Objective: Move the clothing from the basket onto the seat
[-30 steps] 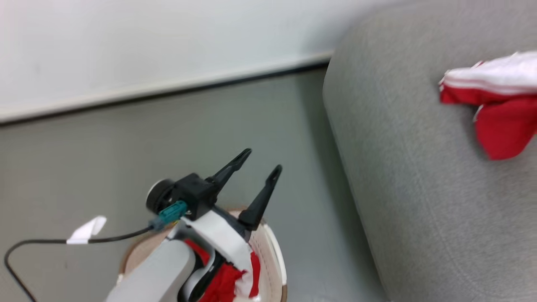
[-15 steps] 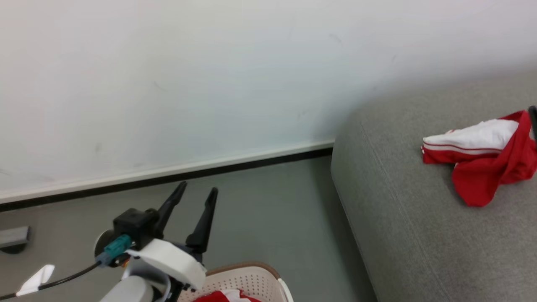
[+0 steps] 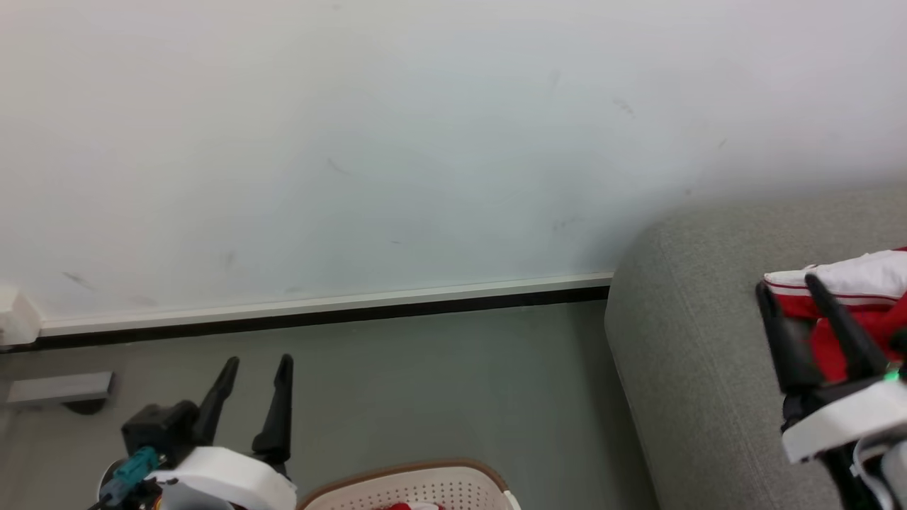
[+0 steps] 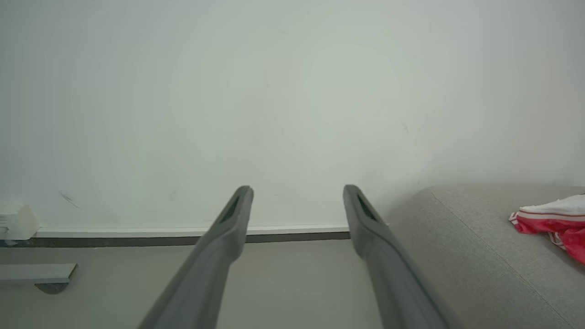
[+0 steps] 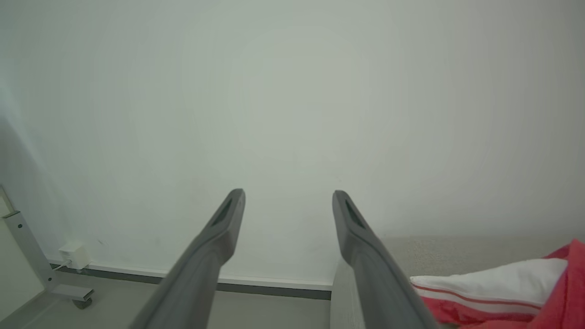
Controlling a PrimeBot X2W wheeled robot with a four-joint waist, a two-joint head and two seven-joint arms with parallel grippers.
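A red and white piece of clothing lies on the grey seat at the right. My right gripper stands open just in front of that garment, nothing between its fingers. The cream basket with a brown rim shows at the bottom edge, a scrap of red clothing inside. My left gripper is open and empty, above the floor left of the basket, pointing at the wall.
A white wall with a pale skirting board runs behind the grey floor. A grey metal foot rests on the floor at the left, with a white box above it.
The head camera has tilted up, so basket and seat sit lower in view. My left arm has drawn back off the basket, and my right gripper has come into view by the garment.
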